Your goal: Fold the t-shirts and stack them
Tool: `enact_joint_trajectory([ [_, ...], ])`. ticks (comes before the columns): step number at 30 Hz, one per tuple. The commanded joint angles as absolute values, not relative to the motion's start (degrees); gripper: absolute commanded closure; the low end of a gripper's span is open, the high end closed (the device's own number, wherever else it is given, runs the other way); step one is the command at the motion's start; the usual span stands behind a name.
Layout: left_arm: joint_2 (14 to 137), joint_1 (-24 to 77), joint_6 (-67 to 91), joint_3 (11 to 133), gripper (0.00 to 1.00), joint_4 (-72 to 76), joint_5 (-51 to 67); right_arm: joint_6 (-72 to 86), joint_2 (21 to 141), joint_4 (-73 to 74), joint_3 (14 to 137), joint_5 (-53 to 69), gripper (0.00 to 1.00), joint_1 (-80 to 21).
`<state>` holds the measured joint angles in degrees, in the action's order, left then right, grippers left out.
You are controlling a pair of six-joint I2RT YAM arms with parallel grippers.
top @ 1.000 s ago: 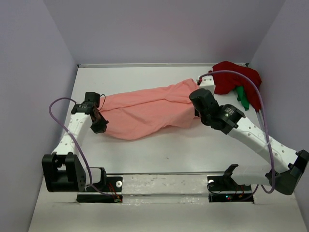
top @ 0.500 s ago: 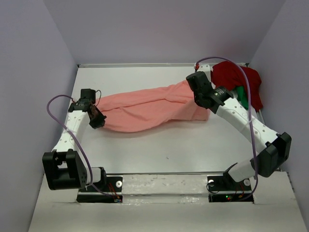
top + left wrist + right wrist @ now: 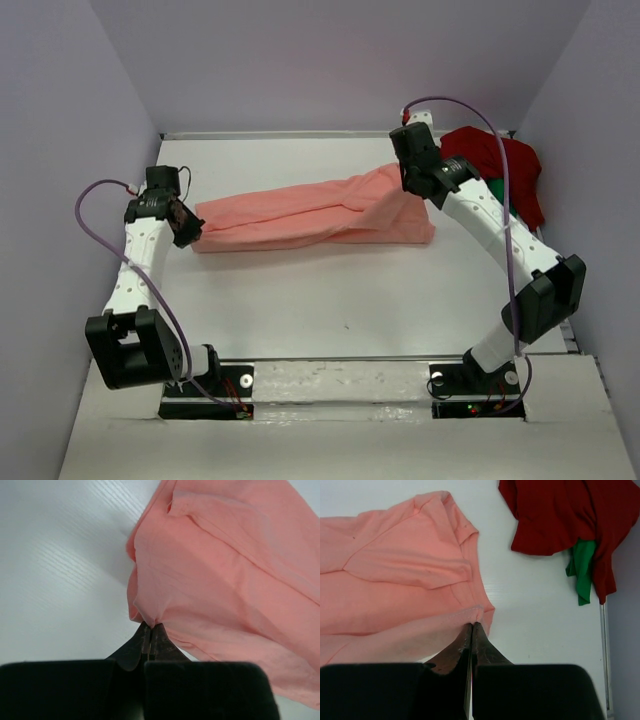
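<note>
Sliver of green shirt (image 3: 582, 572) shows beneath red shirt (image 3: 555, 510).

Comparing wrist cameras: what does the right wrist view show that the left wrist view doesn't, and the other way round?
Right wrist only: the red shirt, a green shirt peeking from under it, and the right gripper shut on the pink shirt.
Left wrist only: the left gripper pinching that shirt's other end.
Both: the pink shirt, lying on the white table.
</note>
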<state>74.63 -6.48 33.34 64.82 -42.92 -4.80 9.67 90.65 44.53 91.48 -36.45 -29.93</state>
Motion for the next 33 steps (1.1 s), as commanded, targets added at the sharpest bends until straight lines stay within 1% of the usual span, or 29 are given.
enact_joint_trajectory([
  [1, 76.4, -7.2, 32.3, 68.3, 1.0, -41.9, -5.0, 5.9, 94.0, 41.9, 97.1, -33.2, 1.0, -28.7],
  [10, 81.7, -7.6, 32.0, 69.4, 1.0, -39.3, -5.8, 3.3, 101.5, 41.6, 104.5, -30.3, 1.0, -26.8],
  [16, 84.3, -7.6, 32.0, 69.3, 1.0, -37.6, -6.1, 2.6, 105.3, 41.5, 107.8, -29.3, 1.0, -24.2],
  [21, 86.8, -7.7, 31.6, 71.4, 1.0, -37.4, -5.1, 2.4, 107.0, 41.7, 109.3, -28.1, 1.0, -22.9],
  [26, 83.4, -7.7, 31.7, 70.0, 1.0, -37.8, -5.3, 6.8, 101.5, 42.4, 103.5, -27.8, 1.0, -22.9],
  [27, 82.7, -7.7, 31.7, 69.9, 1.0, -38.1, -5.2, 6.8, 101.5, 42.4, 103.4, -28.0, 1.0, -23.9],
  [33, 75.1, -7.6, 31.6, 70.1, 1.0, -41.4, -6.1, 10.9, 91.7, 45.3, 96.6, -30.1, 1.0, -27.8],
])
